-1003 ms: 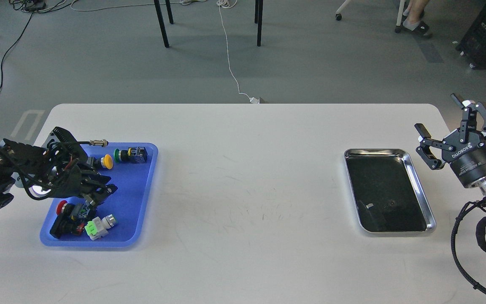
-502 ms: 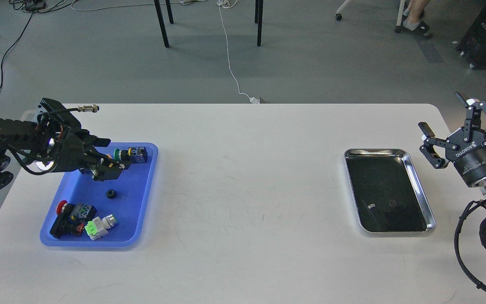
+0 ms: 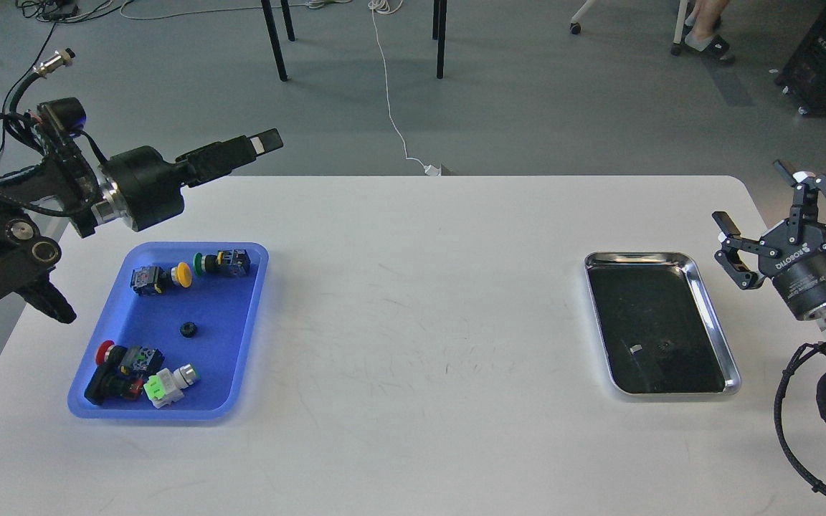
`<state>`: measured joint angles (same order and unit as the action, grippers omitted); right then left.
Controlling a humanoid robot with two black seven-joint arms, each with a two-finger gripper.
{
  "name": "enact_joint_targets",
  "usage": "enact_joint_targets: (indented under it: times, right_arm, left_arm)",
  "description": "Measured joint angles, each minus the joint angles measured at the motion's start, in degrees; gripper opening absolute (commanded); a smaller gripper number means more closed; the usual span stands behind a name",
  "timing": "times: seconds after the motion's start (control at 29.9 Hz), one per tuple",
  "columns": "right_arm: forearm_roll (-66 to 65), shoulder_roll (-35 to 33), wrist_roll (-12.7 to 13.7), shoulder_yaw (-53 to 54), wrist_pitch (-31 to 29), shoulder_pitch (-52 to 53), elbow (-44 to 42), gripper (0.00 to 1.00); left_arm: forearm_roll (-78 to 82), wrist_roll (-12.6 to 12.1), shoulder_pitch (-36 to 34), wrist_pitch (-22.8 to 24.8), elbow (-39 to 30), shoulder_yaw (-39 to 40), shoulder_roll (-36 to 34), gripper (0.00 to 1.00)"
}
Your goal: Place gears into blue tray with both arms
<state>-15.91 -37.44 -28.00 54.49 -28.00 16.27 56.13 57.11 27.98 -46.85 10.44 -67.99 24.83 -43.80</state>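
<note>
The blue tray (image 3: 223,358) lies on the left of the white table. One small black gear (image 3: 188,330) rests on its floor, near the middle. Another gear (image 3: 664,349) lies in the steel tray (image 3: 711,315) on the right. My left gripper (image 3: 266,142) is raised above the table's far left edge, behind the blue tray, and points right. I see it side-on as one dark bar, so its fingers cannot be told apart. My right gripper (image 3: 748,192) hovers open and empty just right of the steel tray.
Several push-button switches lie in the blue tray: a yellow-capped one (image 3: 158,277) and a green-capped one (image 3: 221,263) at the back, a red one (image 3: 115,362) and a white-green one (image 3: 169,383) at the front. Floor cables and chair legs lie beyond the table.
My left arm has risen out of the blue tray and swung up and back, leaving a gear on the tray floor. My right gripper has hardly shifted.
</note>
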Motion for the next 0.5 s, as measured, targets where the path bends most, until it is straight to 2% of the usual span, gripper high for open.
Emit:
enact_joint_targets:
  times: [0.17, 0.5]
  right_arm:
    - [0.0, 0.0, 0.0, -0.1, 0.0, 0.0, 0.1, 0.99]
    - [0.0, 0.1, 0.0, -0.3, 0.0, 0.5, 0.0, 0.99]
  left_arm:
    - [-8.6, 0.0, 3.1, -0.1, 0.0, 6.1, 3.8, 0.98]
    - [-22.1, 0.0, 13.0, 0.7, 2.6, 22.7, 16.2, 0.98]
